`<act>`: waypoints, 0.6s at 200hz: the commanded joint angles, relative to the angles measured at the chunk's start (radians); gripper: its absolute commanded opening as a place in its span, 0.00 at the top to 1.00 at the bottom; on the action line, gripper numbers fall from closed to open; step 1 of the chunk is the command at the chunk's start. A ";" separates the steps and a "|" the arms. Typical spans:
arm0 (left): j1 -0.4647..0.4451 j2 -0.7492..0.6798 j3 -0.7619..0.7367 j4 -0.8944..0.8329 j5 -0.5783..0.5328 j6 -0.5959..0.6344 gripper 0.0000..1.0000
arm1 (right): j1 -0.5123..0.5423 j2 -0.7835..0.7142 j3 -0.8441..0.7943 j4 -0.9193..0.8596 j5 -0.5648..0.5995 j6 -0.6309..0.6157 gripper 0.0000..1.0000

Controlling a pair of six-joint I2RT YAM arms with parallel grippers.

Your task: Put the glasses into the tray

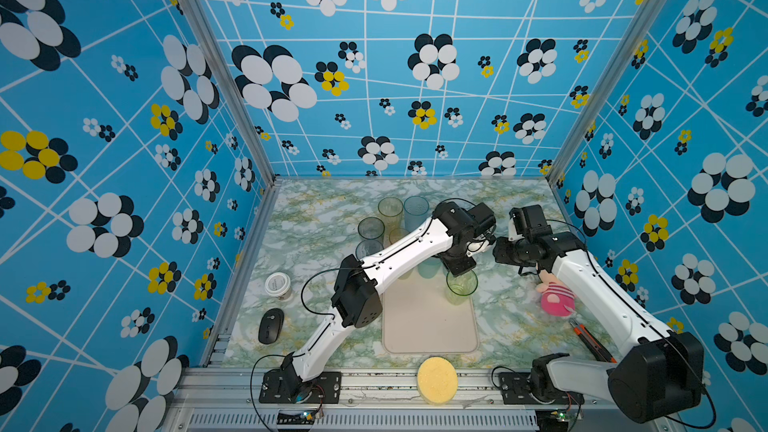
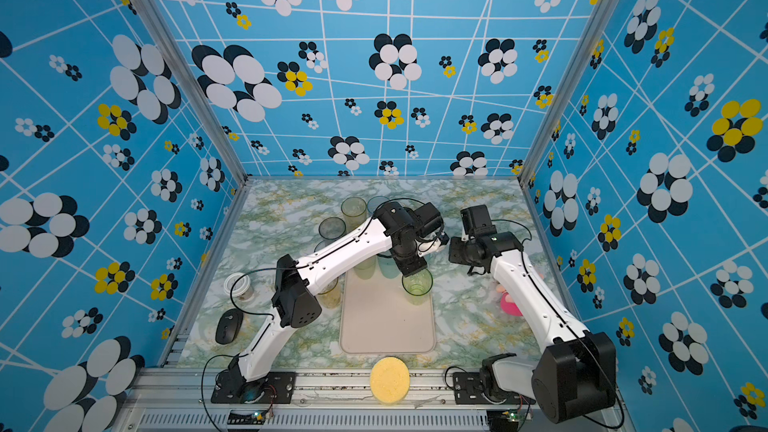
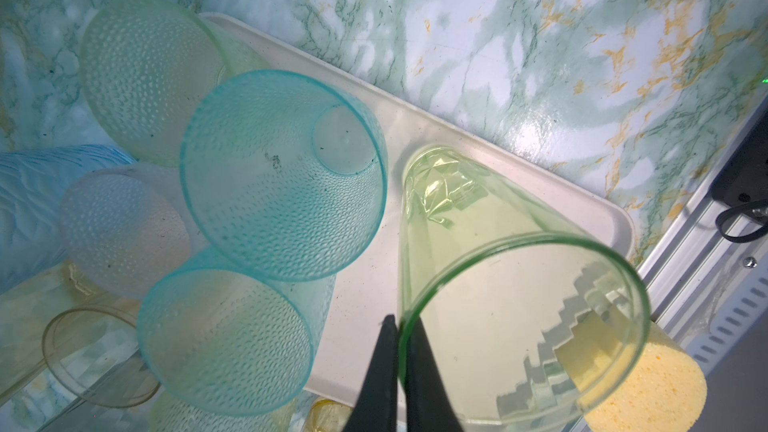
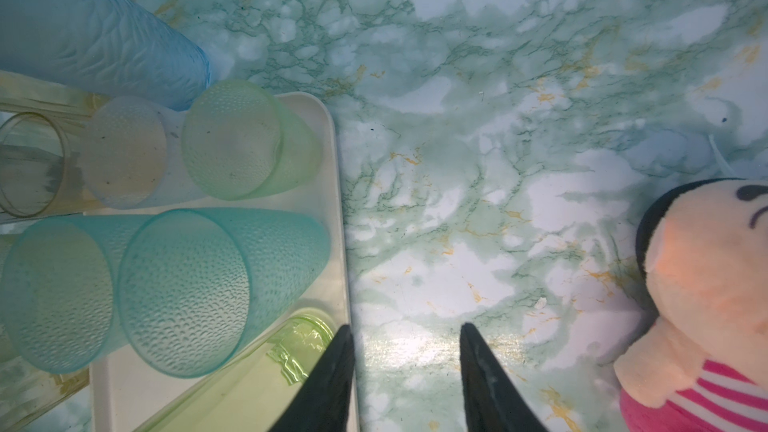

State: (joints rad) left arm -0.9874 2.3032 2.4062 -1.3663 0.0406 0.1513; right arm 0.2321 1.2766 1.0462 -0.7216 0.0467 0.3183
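The pale cream tray [image 1: 428,334] lies at the table's middle front. A clear green glass [image 1: 461,284] stands upright in its far right part. My left gripper [image 3: 401,324] is shut on this green glass's [image 3: 519,305] rim, one finger inside and one outside. Two teal glasses [image 3: 282,176] and a pale green dotted one [image 3: 145,76] stand in the tray's far end. Tall olive [image 1: 390,211], blue [image 1: 415,211] and short grey [image 1: 370,228] glasses stand on the table behind. My right gripper [image 4: 406,326] hangs open over bare marble just right of the tray's rim [image 4: 338,201].
A pink plush toy [image 1: 555,299] lies right of the tray under my right arm. A yellow sponge disc [image 1: 437,380] sits on the front rail. A black mouse [image 1: 271,326] and a white lidded cup [image 1: 278,284] are at the left. An orange-handled tool [image 1: 590,340] lies at the right.
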 commanded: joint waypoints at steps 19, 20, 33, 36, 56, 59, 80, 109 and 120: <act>0.004 0.031 0.038 -0.020 0.024 0.021 0.94 | -0.010 0.013 0.027 0.001 0.005 -0.016 0.56; 0.004 0.031 0.038 -0.020 0.023 0.021 0.93 | -0.010 0.013 0.027 0.001 0.005 -0.016 0.56; 0.006 0.033 0.039 -0.017 0.017 0.021 0.92 | -0.010 0.015 0.027 0.002 0.004 -0.016 0.56; 0.006 0.033 0.039 -0.017 0.018 0.021 0.92 | -0.010 0.016 0.027 0.003 0.003 -0.016 0.56; 0.006 0.033 0.039 -0.015 0.010 0.022 0.90 | -0.010 0.020 0.028 0.005 0.002 -0.016 0.56; 0.006 0.033 0.039 -0.014 0.008 0.022 0.90 | -0.010 0.020 0.027 0.005 0.002 -0.015 0.56; 0.006 0.035 0.039 -0.011 0.000 0.022 0.87 | -0.011 0.022 0.027 0.007 0.001 -0.016 0.56; 0.007 0.034 0.039 -0.004 -0.011 0.021 0.85 | -0.012 0.023 0.027 0.008 -0.001 -0.017 0.56; 0.007 0.033 0.039 0.000 -0.013 0.021 0.85 | -0.011 0.022 0.024 0.007 -0.002 -0.018 0.56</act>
State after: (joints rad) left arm -0.9874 2.3161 2.4214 -1.3647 0.0372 0.1585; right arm 0.2264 1.2942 1.0462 -0.7212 0.0463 0.3145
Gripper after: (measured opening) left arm 0.153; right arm 0.444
